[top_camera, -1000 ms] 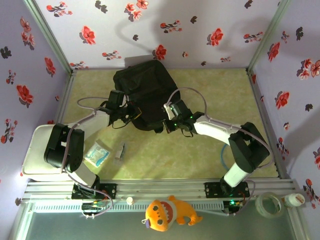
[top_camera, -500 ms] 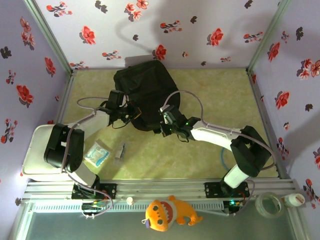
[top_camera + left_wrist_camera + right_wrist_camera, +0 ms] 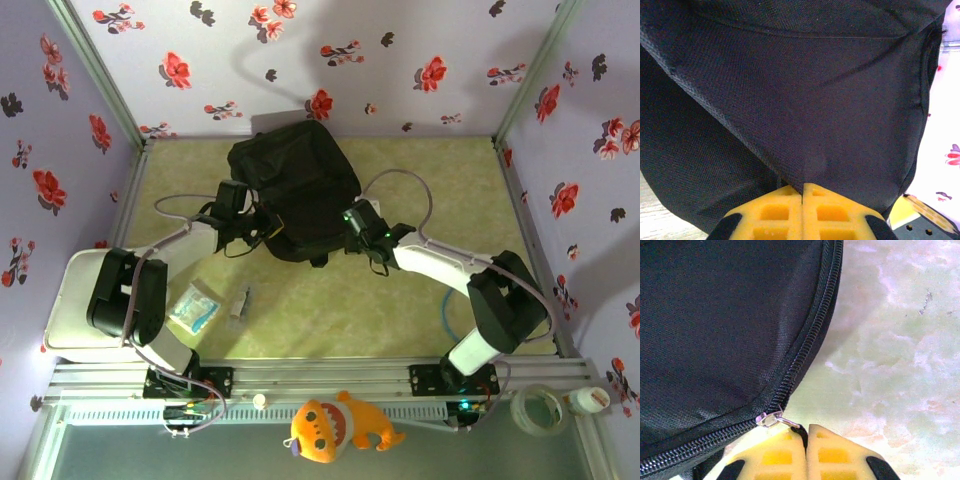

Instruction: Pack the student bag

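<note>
pinching a fold of black cloth, the left gripper (image 3: 803, 190) stands with its yellow fingers pressed flat together, nothing but the woven fabric of the student bag (image 3: 295, 180) ahead of them. the bag lies on the pale green table (image 3: 430, 290), toward the flowered back wall and between the two outstretched arms, the left arm meeting its near left side.

at the bag's near right edge the right gripper (image 3: 806, 432) is likewise closed tight. its fingertips are clamped on the dark tab of the zip pull (image 3: 771, 418), whose silver ring shows just ahead of them, at the point where the zip (image 3: 812, 330) bends round the corner of the bag. the mottled table surface shows to the right of the zip.

well apart from the bag, on the near left of the table, lie a clear plastic packet (image 3: 195, 308) and a small grey item (image 3: 240, 300) too small to make out. a white case (image 3: 70, 300) sits at the left edge. in front of the rail rest an orange plush toy (image 3: 335, 425), a roll of clear tape (image 3: 538, 408) and a small white bottle (image 3: 592, 400).
</note>
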